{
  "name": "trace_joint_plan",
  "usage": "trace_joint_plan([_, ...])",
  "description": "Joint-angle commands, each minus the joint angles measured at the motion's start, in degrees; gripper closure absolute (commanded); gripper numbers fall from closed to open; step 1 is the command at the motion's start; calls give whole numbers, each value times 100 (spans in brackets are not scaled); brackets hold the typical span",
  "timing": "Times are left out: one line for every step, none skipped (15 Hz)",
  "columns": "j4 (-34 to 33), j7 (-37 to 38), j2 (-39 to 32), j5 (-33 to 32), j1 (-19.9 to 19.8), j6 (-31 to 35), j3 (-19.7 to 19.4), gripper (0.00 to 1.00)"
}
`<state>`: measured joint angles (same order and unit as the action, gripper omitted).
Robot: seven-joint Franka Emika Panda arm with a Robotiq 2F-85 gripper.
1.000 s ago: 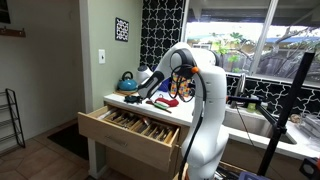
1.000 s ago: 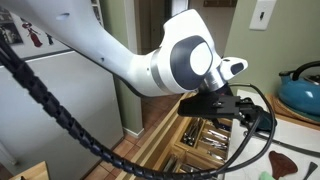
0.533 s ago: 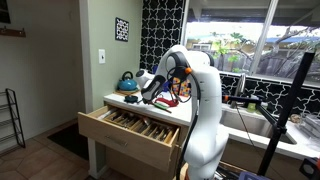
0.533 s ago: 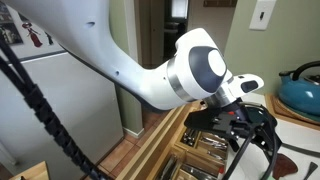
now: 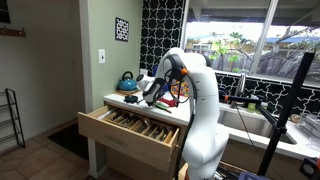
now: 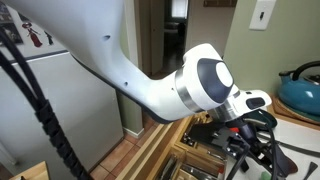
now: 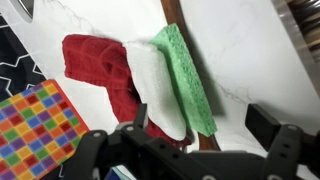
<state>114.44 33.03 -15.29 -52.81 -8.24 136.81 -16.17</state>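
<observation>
In the wrist view my gripper (image 7: 202, 128) hangs open over the white marble counter (image 7: 240, 50). Its dark fingers (image 7: 264, 120) stand wide apart with nothing held. Below and between them lie a green sponge cloth (image 7: 188, 75) beside a white cloth (image 7: 155, 85), which lies against a crumpled red cloth (image 7: 95, 65). A brown wooden handle (image 7: 172, 12) runs under the pile. In both exterior views the white arm bends down over the counter, with the gripper (image 5: 152, 93) (image 6: 238, 127) low above it.
A checkered multicoloured mat (image 7: 40, 125) lies beside the red cloth. A teal kettle (image 5: 127, 80) (image 6: 301, 90) stands at the counter's back. Below the counter a wooden drawer (image 5: 130, 135) stands pulled out, with cutlery (image 6: 205, 140) in it. A sink and window are beyond the arm.
The arm has swung further over the counter and lowered slightly toward the cloth pile. The jaws have stayed wide open.
</observation>
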Motion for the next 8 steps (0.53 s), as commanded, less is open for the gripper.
trace_joint_plan([-100, -127, -170, -176, -151, 288, -15, 0])
trace_joint_plan([-120, -216, -198, -157, -180, 332, -16, 0])
trace_joint_plan([-151, -253, -234, -176, -193, 333, -31, 0])
trace_joint_plan([-168, -320, -257, -165, -206, 296, -36, 0])
trace_joint_plan([-188, -362, -278, -182, -212, 254, -50, 0])
trace_joint_plan([-206, -414, -294, -142, -229, 233, -52, 0])
trace_joint_plan([-227, -439, -310, -174, -231, 207, -67, 0])
trace_joint_plan([-242, -498, -324, -140, -253, 221, -65, 1])
